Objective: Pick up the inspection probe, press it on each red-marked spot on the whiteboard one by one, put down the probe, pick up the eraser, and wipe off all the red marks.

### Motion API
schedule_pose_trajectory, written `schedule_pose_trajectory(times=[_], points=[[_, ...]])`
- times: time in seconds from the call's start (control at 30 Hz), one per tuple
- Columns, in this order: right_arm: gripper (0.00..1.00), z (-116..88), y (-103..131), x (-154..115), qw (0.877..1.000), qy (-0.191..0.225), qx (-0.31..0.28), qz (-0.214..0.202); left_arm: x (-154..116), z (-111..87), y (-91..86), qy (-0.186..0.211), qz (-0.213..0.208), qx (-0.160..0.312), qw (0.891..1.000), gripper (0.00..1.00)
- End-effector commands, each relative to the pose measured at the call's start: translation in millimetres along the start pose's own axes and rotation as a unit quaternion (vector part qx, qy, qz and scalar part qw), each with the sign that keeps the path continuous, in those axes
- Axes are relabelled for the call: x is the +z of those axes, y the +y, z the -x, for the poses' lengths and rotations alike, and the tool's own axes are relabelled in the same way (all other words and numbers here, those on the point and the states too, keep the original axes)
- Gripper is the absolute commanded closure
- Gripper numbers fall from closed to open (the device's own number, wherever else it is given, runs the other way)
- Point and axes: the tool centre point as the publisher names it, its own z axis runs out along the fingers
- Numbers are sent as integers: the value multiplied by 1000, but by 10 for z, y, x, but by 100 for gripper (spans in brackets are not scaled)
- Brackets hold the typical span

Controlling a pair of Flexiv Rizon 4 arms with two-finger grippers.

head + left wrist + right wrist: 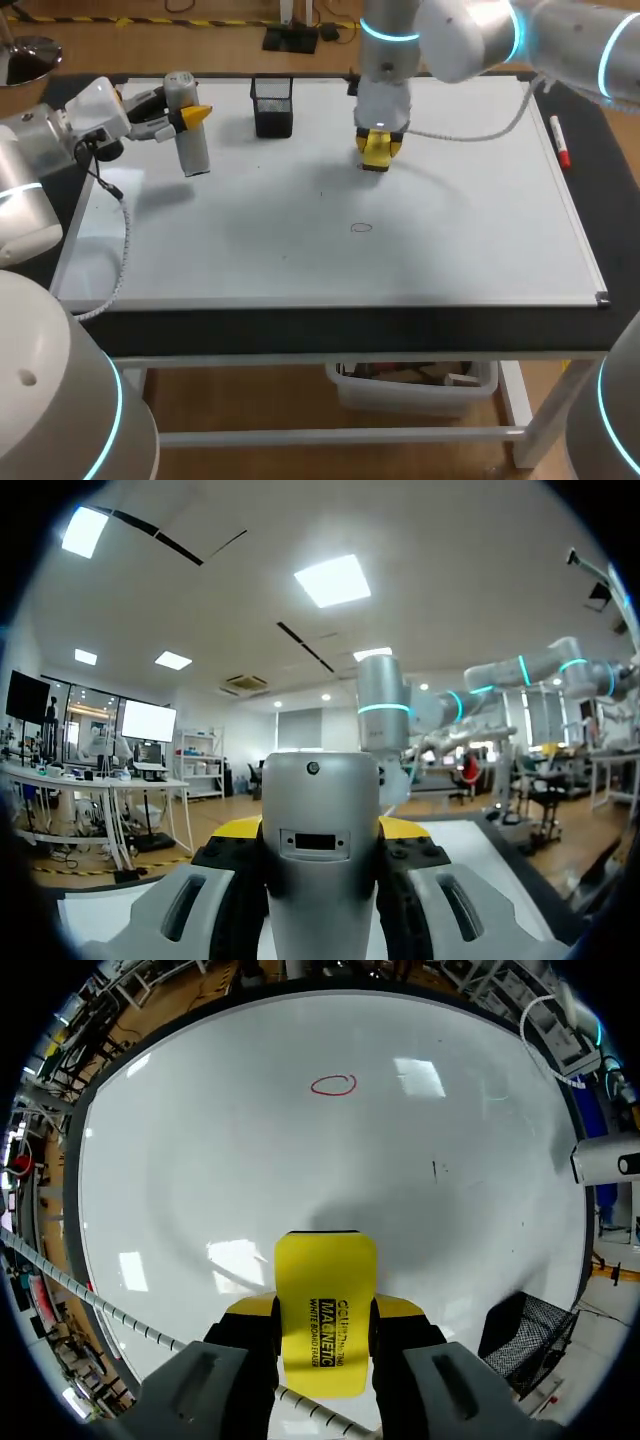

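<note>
Now, right jaws clamp the eraser (325, 1305) — left jaws, the probe (193, 150).

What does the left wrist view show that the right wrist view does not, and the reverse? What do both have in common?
Only the left wrist view: my right arm standing beyond the probe, which the left gripper holds.
Only the right wrist view: the yellow eraser in the right gripper, the red circle ahead of it, the black mesh holder beside it.
Both: the whiteboard, and seemingly the probe, whose end shows far aside in the right wrist view.
</note>
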Motion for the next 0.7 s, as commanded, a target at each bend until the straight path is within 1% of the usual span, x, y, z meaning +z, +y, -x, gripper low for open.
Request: schedule_pose_trajectory(times=[0.03, 0.3, 0.7], points=[[100, 156, 30, 38, 1000, 27, -11, 0, 6, -2, 3, -1, -2, 1, 1000, 100], [100, 296, 122, 63, 999, 24, -32, -4, 6, -2, 3, -1, -2, 1, 1000, 100], [100, 327, 172, 182, 998, 28, -51, -1, 6, -2, 3, -1, -2, 1, 1000, 100]])
